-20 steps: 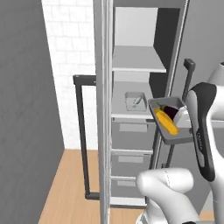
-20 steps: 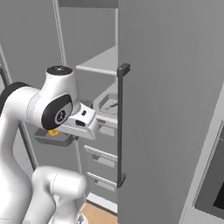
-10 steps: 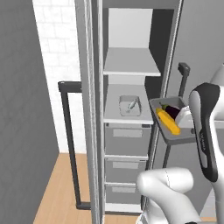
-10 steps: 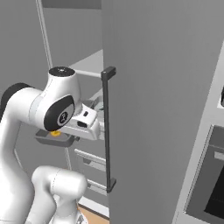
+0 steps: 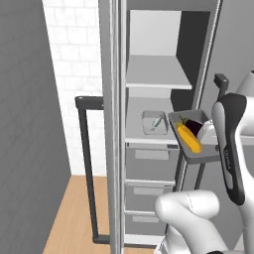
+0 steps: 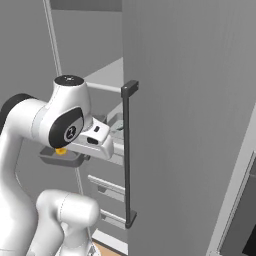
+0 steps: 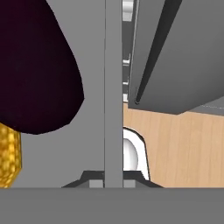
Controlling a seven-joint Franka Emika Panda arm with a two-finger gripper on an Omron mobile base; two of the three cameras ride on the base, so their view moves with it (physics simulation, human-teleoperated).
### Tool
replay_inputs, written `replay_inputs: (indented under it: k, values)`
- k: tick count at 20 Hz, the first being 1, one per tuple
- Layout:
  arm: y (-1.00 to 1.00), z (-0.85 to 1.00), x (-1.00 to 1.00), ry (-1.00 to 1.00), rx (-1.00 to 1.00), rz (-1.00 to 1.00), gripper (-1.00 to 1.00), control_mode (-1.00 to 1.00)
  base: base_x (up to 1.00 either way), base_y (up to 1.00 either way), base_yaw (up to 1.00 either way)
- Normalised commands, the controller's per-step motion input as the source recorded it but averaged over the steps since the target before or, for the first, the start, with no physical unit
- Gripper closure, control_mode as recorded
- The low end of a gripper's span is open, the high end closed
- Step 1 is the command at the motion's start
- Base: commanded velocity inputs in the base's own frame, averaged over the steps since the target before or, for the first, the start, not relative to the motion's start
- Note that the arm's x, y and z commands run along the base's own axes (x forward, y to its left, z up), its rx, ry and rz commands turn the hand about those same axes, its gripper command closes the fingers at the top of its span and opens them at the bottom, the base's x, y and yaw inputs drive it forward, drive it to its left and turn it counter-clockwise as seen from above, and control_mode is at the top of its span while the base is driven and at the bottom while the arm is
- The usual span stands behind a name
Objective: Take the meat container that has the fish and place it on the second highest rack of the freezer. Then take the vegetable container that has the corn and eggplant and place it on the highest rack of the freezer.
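The freezer (image 5: 163,124) stands open, its pale grey shelves and grey drawers showing. On the second highest rack (image 5: 149,133) sits a clear container holding the fish (image 5: 156,121). The highest rack (image 5: 156,74) above it is bare. In front of the shelves, near the freezer's right edge, the white arm holds up a grey vegetable container (image 5: 194,144) (a shallow tray) with the corn (image 5: 189,138) and the eggplant (image 5: 194,127) lying side by side, touching. The tool (image 7: 113,177) is clenched, apparently on the tray's thin wall, which runs between its tips in the hand view. Below lies a wooden floor (image 5: 74,213).
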Motion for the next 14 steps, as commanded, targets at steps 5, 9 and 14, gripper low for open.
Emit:
replay_inputs:
  k: [5, 9, 14]
  values:
    - [0.0, 0.0, 0.0, 0.0, 0.0, 0.0, 1.0, 1.0, 0.0, 0.0, 0.0]
    - [0.0, 0.0, 0.0, 0.0, 0.0, 0.0, 1.0, 1.0, 0.0, 0.0, 0.0]
    - [0.0, 0.38, -0.12, -0.2, 0.0, 0.0, 1.0, -1.0, 0.0, 0.0, 0.0]
